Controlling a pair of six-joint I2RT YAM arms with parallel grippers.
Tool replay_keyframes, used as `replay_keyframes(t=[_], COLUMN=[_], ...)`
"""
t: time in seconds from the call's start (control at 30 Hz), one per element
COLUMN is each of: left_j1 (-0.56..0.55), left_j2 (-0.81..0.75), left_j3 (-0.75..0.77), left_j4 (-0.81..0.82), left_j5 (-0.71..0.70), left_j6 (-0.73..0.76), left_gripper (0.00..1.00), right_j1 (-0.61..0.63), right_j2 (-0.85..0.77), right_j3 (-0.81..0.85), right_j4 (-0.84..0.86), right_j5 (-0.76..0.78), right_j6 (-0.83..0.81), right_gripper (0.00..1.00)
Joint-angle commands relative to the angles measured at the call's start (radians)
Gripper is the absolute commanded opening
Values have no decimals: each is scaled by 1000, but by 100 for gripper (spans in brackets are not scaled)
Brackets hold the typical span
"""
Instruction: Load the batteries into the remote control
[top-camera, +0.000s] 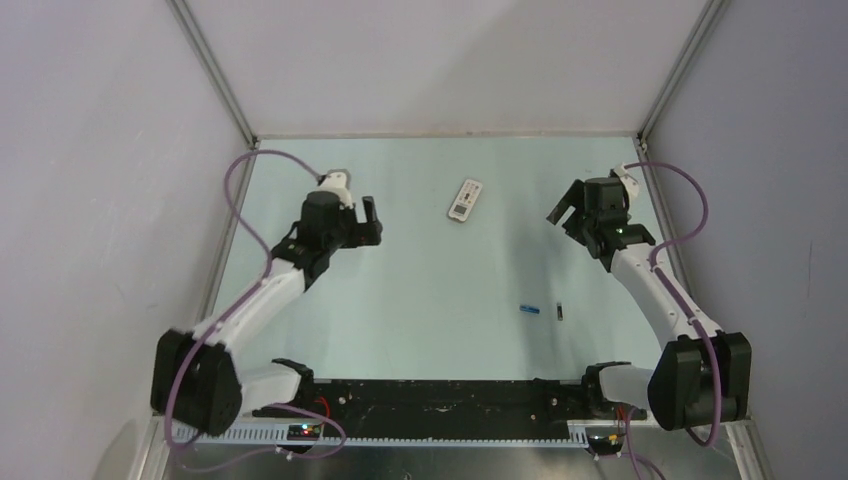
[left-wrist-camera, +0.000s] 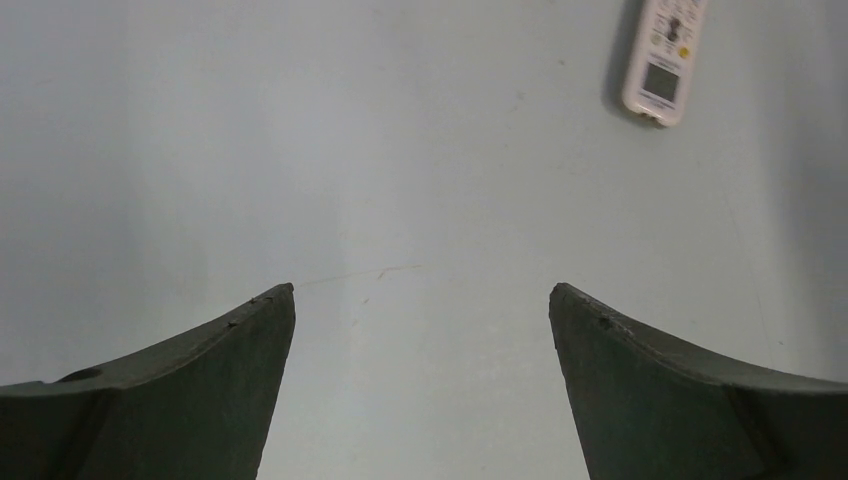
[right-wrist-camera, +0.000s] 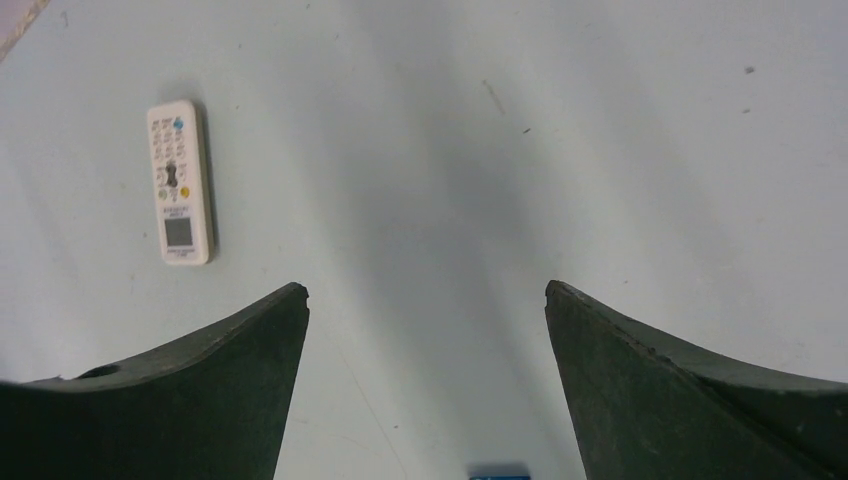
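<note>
left gripper (left-wrist-camera: 422, 290): dark curved fingers (left-wrist-camera: 200, 380) spread wide with nothing between them, hovering above the pale green tabletop (top-camera: 420, 330). the right gripper (right-wrist-camera: 425, 290) is likewise wide apart and empty. the slim white rectangular plastic remote control (top-camera: 465, 200) lies flat at the far middle of the table, between the two grippers and apart from both, buttoned face up. the tiny bright blue cylindrical battery (top-camera: 529, 309) and the tiny dark cylindrical battery (top-camera: 560, 312) lie near each other without touching, nearer the arm bases and right of centre, well apart from the remote; the blue one shows just at the lower edge of the right wrist view. likely hazards: the battery slot is probably on the hidden underside, so the handset must be turned over, and a thin body lying flat may slide away from closing fingers; the small round cells may roll or pop out of a pinch; polarity cannot be read here. surroundings: grey enclosure walls, aluminium frame rails (top-camera: 215, 70), purple cables (top-camera: 230, 190) looping by each arm. nothing is seen lying between grippers and targets; the cables are judged the only snag risk.
</note>
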Motion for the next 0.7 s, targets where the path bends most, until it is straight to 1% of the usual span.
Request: replay_keyframes(t=[0.0,0.03,0.07,0.1,0.2,0.23,0.27,0.37,0.47,0.57,0.67], left_j1=[-43,-67,-80,-103,-144,-161,-170,-213,-239,-260,-277], left_j2=[211,253,331,372,578,616,687,809,883,962,1014], left_j3=[150,212,243,308,447,521,555,684,772,865,947], left_j4=[117,117,112,109,79,67,48,10,-46,-78,-105], left_j5=[209,232,236,235,246,255,263,261,258,252,205], left_j6=[76,93,128,143,202,211,229,258,266,244,220], left_gripper=[100,100,100,100,100,100,100,100,100,100,100], right_j1=[31,39,44,52,64,67,66,69,68,68,66], right_j2=[24,30,34,39,46,47,47,45,44,44,36], right_j3=[1,2,2,2,2,2,2,2,2,2,2], right_j4=[44,42,40,37,19,14,4,-17,-46,-64,-71], right_j5=[-61,-74,-81,-90,-98,-101,-104,-115,-109,-101,-98], right_j6=[29,36,38,40,37,36,31,15,5,-1,-11], right_gripper=[92,92,92,91,91,91,91,91,91,91,91])
